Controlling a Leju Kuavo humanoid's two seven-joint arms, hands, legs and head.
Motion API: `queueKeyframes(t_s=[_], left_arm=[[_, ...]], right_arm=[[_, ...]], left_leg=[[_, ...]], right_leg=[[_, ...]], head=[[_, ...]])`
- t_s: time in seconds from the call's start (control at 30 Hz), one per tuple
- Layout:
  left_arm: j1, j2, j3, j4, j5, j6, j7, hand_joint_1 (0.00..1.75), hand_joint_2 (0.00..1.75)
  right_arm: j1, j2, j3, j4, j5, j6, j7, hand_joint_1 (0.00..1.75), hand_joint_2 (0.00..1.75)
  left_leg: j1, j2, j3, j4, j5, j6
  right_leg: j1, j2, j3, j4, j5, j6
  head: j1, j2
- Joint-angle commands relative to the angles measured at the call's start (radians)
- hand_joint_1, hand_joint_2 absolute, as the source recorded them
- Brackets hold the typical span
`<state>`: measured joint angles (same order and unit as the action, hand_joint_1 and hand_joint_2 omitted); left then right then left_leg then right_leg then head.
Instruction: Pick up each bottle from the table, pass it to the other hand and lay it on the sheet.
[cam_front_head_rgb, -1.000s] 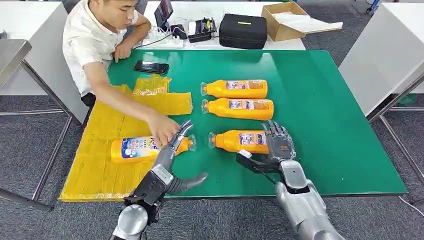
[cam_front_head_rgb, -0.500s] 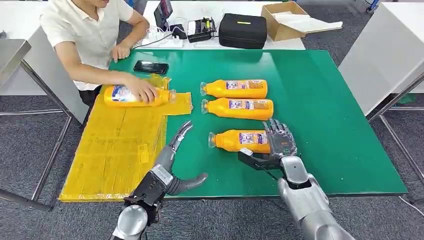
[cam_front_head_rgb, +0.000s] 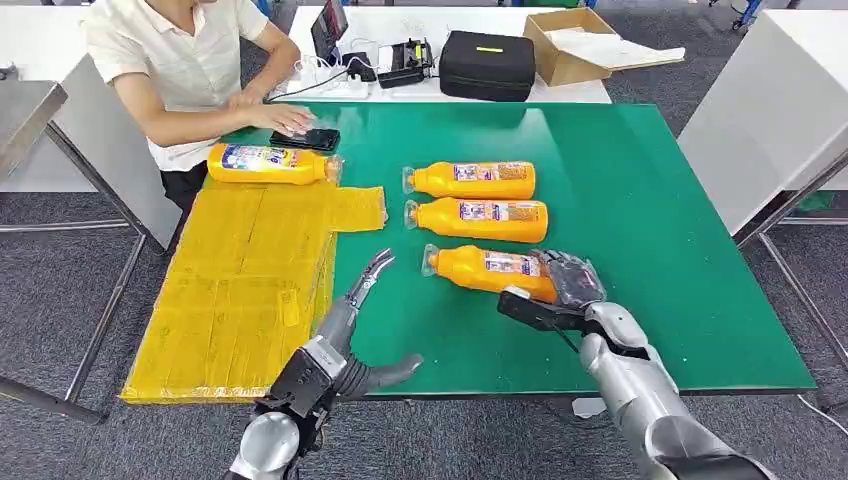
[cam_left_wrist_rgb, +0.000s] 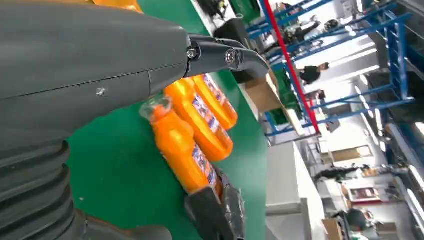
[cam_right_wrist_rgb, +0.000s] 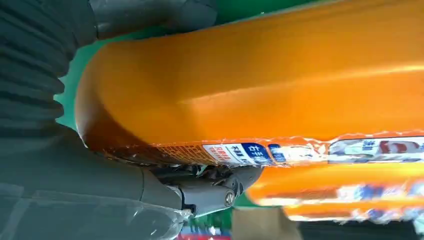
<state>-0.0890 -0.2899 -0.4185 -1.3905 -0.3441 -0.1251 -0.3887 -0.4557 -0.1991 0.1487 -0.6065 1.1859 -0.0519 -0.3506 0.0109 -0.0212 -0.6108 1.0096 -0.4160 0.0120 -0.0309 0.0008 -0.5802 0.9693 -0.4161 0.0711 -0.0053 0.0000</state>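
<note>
A green worktop (cam_front_head_rgb: 640, 220) seen from above holds four orange bottles lying on their sides. The right hand (cam_front_head_rgb: 562, 292) grips the base end of the nearest bottle (cam_front_head_rgb: 488, 270), thumb on the near side and fingers wrapped over the far side; the bottle lies slightly slanted, its neck pointing toward the robot's left. The right wrist view shows the same bottle's orange body pressed close against that hand's palm and fingers. Just beyond it lie a second bottle (cam_front_head_rgb: 478, 218) and a third bottle (cam_front_head_rgb: 470, 180), parallel to each other, apart from the held one, necks also pointing left. The left hand (cam_front_head_rgb: 350, 315) hovers over the green surface between the yellow sheet (cam_front_head_rgb: 240, 290) and the held bottle's neck, holding nothing, with its fingers stretched forward and its thumb spread wide to the side. The sheet covers the worktop's left part and reaches its near edge. A fourth bottle (cam_front_head_rgb: 270, 164) lies at the sheet's far end. Beside it a seated person rests a hand (cam_front_head_rgb: 285, 118) on a dark phone (cam_front_head_rgb: 312, 139).
</note>
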Motion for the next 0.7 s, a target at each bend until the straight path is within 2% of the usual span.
queueKeyframes(t_s=[0.03, 0.2, 0.23, 0.27, 0.3, 0.33, 0.37, 0.4, 0.47, 0.57, 0.6, 0.63, 0.7], left_arm=[[-0.035, -0.005, -0.037, 0.092, 0.005, -0.002, -0.006, 0.0, 1.75], [-0.036, -0.003, -0.047, 0.075, 0.011, 0.0, -0.008, 0.0, 1.75], [-0.027, -0.018, -0.026, 0.07, 0.053, 0.005, -0.008, 0.0, 1.75], [-0.027, -0.014, -0.03, 0.065, 0.059, 0.006, -0.006, 0.0, 1.75], [-0.014, -0.045, 0.013, 0.06, 0.127, 0.018, 0.003, 0.0, 1.75], [-0.015, -0.042, 0.01, 0.055, 0.133, 0.019, 0.007, 0.0, 1.75], [-0.005, -0.059, 0.037, 0.057, 0.234, 0.054, 0.05, 0.0, 1.75], [-0.007, -0.058, 0.039, 0.06, 0.235, 0.055, 0.05, 0.0, 1.75], [-0.007, -0.058, 0.039, 0.062, 0.235, 0.055, 0.05, 0.0, 1.75], [-0.007, -0.058, 0.04, 0.064, 0.236, 0.055, 0.05, 0.0, 1.75], [-0.007, -0.058, 0.04, 0.065, 0.236, 0.055, 0.05, 0.0, 1.75], [0.001, -0.059, 0.049, 0.071, 0.367, 0.064, 0.099, 0.0, 1.75], [0.003, -0.059, 0.077, 0.14, 0.626, 0.03, 0.165, 0.0, 1.75]], right_arm=[[0.065, -0.023, -0.051, 0.147, -0.023, 0.04, -0.018, 1.75, 1.75], [0.098, -0.016, -0.021, 0.048, -0.092, -0.006, -0.065, 1.75, 1.75], [0.119, 0.011, -0.038, -0.017, -0.149, -0.05, -0.114, 1.75, 1.75], [0.136, 0.016, -0.018, -0.07, -0.162, -0.034, -0.083, 1.75, 1.75], [0.175, 0.052, -0.051, -0.163, -0.251, -0.041, -0.146, 1.75, 1.75], [0.204, 0.063, -0.035, -0.233, -0.255, -0.024, -0.101, 1.75, 1.75], [0.252, 0.104, -0.051, -0.361, -0.329, -0.014, -0.141, 1.75, 1.75], [0.272, 0.114, -0.033, -0.426, -0.326, 0.007, -0.092, 1.75, 1.75], [0.277, 0.115, -0.026, -0.446, -0.327, 0.013, -0.078, 1.75, 1.75], [0.278, 0.102, -0.024, -0.443, -0.334, 0.019, -0.075, 1.75, 1.75], [0.275, 0.1, -0.026, -0.433, -0.339, 0.019, -0.079, 1.75, 1.75], [0.275, 0.124, -0.047, -0.444, -0.397, 0.024, -0.148, 1.75, 1.75], [0.258, 0.172, -0.007, -0.505, -0.422, 0.057, -0.188, 1.75, 1.75]], left_leg=[[0.001, -0.003, 0.003, -0.001, 0.0, 0.0], [0.002, -0.005, 0.006, -0.002, 0.0, 0.001], [0.002, -0.004, 0.007, -0.001, -0.001, 0.001], [0.002, -0.001, 0.008, -0.001, -0.002, 0.001], [0.002, -0.001, 0.008, -0.001, -0.002, 0.001], [0.002, -0.001, 0.007, -0.001, -0.002, 0.0], [0.002, 0.001, 0.007, -0.001, -0.002, 0.0], [0.002, 0.001, 0.007, -0.001, -0.002, 0.0], [0.002, 0.003, 0.007, -0.001, -0.003, 0.0], [0.001, 0.007, 0.006, 0.0, -0.005, -0.001], [0.001, 0.005, 0.005, 0.001, -0.003, 0.0], [0.001, 0.005, 0.005, 0.001, -0.003, 0.0], [0.0, 0.006, 0.003, 0.0, -0.003, 0.0]], right_leg=[[0.002, -0.005, 0.006, -0.003, 0.0, -0.003], [0.003, -0.008, 0.01, -0.006, 0.0, -0.005], [0.002, -0.006, 0.01, -0.005, -0.001, -0.004], [0.002, -0.002, 0.01, -0.004, -0.001, -0.003], [0.002, -0.003, 0.011, -0.005, -0.001, -0.003], [0.003, -0.003, 0.011, -0.005, 0.0, -0.004], [0.003, -0.001, 0.01, -0.005, 0.0, -0.005], [0.002, 0.0, 0.01, -0.004, 0.0, -0.004], [0.002, 0.001, 0.019, -0.003, -0.001, -0.004], [0.003, 0.003, 0.017, -0.001, -0.002, -0.007], [0.002, 0.001, 0.016, -0.001, 0.0, -0.003], [0.003, 0.002, 0.016, -0.001, -0.001, -0.005], [0.002, 0.003, 0.013, -0.001, 0.0, -0.003]], head=[[-0.001, 0.0], [0.0, 0.0], [0.0, 0.0], [0.0, 0.0], [0.0, 0.0], [0.0, 0.0], [0.0, 0.0], [-0.001, 0.0], [0.0, 0.0], [-0.001, 0.0], [-0.001, 0.0], [0.0, 0.0], [-0.002, 0.0]])
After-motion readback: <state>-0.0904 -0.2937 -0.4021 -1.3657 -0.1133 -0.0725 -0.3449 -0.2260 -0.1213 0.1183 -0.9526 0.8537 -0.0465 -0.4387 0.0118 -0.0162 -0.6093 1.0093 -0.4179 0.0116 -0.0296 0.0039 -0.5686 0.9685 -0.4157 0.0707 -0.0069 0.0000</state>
